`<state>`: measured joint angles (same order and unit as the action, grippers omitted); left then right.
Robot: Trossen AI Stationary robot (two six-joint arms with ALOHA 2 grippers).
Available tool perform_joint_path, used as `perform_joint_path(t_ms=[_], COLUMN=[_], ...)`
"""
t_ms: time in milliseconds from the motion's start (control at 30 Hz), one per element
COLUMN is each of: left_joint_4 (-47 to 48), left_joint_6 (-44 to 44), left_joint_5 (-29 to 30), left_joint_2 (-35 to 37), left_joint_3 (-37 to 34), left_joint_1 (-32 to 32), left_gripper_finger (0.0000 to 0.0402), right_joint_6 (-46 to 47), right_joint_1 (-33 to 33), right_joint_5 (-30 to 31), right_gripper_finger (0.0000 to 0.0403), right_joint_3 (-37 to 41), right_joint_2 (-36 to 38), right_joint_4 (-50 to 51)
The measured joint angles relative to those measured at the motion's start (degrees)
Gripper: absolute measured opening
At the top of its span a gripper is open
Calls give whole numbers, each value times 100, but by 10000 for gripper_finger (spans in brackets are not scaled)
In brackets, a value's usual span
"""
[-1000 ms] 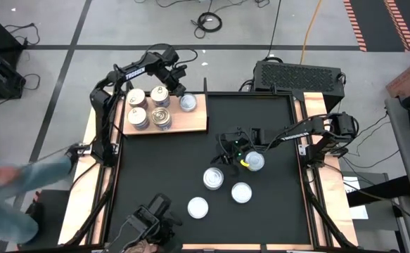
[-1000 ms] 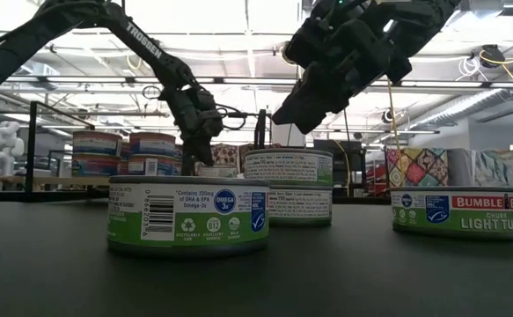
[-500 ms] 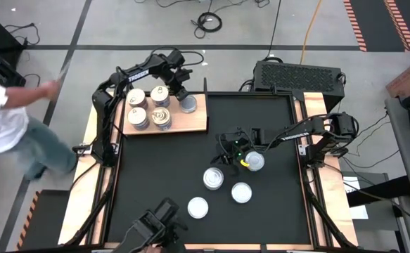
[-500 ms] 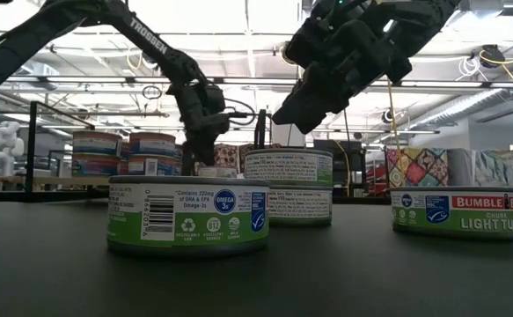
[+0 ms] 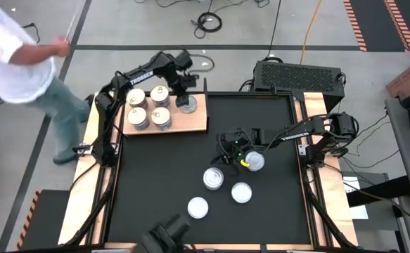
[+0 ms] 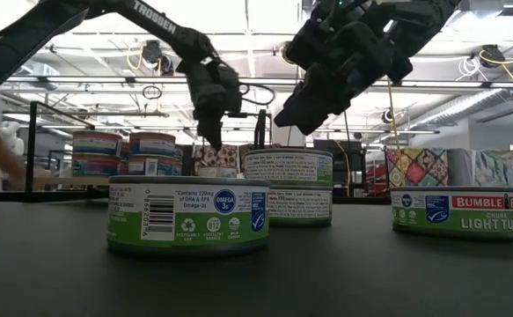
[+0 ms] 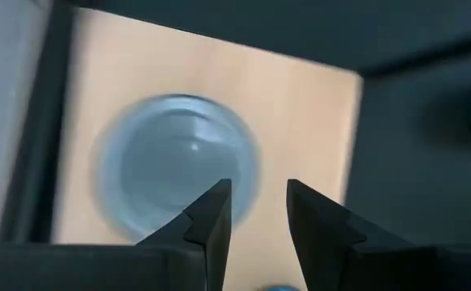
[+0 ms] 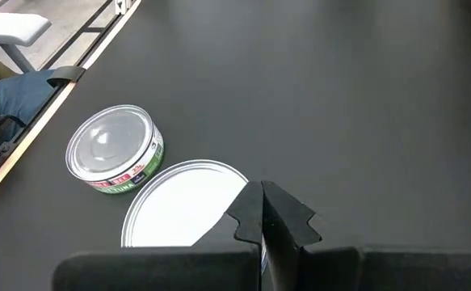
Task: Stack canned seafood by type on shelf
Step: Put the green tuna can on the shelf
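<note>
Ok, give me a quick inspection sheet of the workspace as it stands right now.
Surface: black tabletop, bare at the far right.
Job's things: wooden shelf holds four gold-topped stacks of two tins and one pale-topped tin; five tins sit loose on the black top, two of them stacked.
Clutter: nothing seen.
Grippers: left claw open above the pale-topped tin; right claw shut, over the loose tins.
Cables: coils on the floor beyond the table.
Surroundings: a person beside the table's left; black box behind.

Two dark jointed arms (image 5: 131, 77) with white TROSSEN lettering, black wedge-shaped tool fingers (image 7: 211, 222).
</note>
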<state>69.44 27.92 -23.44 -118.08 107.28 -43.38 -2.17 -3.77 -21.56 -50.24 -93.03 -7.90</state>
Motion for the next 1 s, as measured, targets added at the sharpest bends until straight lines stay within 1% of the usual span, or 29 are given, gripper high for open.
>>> perform_joint_path(t_ms=[100,233,333,400,467,533,600,700,800,900,1000], left_joint_4=[333,304,331,484,504,430,203,-521,-1861,-2928,-3456], left_joint_6=[323,667,686,561,416,272,140,-38,8,143,150], left_joint_5=[303,1086,1204,1221,1218,1206,1200,1154,1125,1121,1087], left_joint_2=[0,4,8,119,357,751,1241,2171,3053,3509,3594], left_joint_3=[2,-74,-74,-115,-259,-489,-877,-1818,-2920,-3792,-4210], left_joint_1=[413,968,1168,1194,1194,1161,1125,1104,1181,1301,1359], left_gripper_finger=[121,120,120,120,120,120,120,120,120,120,120], right_joint_6=[0,0,31,42,42,42,97,230,306,401,547], right_joint_1=[0,0,18,59,127,227,316,454,578,615,614], right_joint_5=[0,0,0,6,12,23,38,131,523,673,674], right_gripper_finger=[0,0,0,0,0,0,0,0,0,0,0], right_joint_3=[0,0,0,0,2,4,3,3,4,4,4], right_joint_2=[0,0,0,0,0,0,0,0,0,0,0], right_joint_4=[45,87,188,311,392,440,442,446,457,395,294])
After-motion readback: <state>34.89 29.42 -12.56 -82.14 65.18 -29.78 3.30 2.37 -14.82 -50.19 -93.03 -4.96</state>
